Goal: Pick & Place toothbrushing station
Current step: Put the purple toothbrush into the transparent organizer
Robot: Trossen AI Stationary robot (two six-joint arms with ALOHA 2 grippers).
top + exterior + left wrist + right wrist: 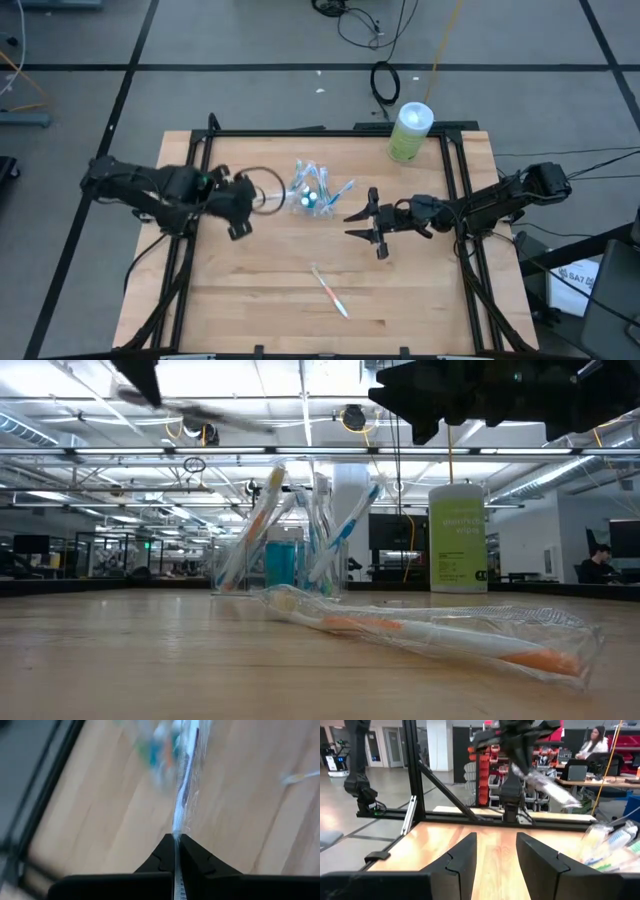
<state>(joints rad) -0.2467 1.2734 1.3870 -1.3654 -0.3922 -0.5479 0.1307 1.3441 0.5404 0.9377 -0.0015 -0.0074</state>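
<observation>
**Left arm carries a wrapped toothbrush toward the cup**

The clear cup (312,196) stands upright near the middle of the surface (250,300), already filled with several blue, green and orange toothbrushes (268,520) and small teal bottles (284,563). One more wrapped toothbrush with an orange handle (329,290) lies alone on the surface, well apart from the cup, toward the near edge.

The left end effector (177,836) is closed on a thin wrapped toothbrush (184,790), which sticks out forward from between its fingertips, and it hangs above the surface just beside the cup. I judge that the step in hand is the placing of this brush. The next move calls for bringing the free end of the brush over the cup mouth, tilting it more upright, and opening only when it is inside, without knocking the cup.

The right end effector (495,850) waits on the other side of the cup, its fingers partly open and holding nothing.
</observation>
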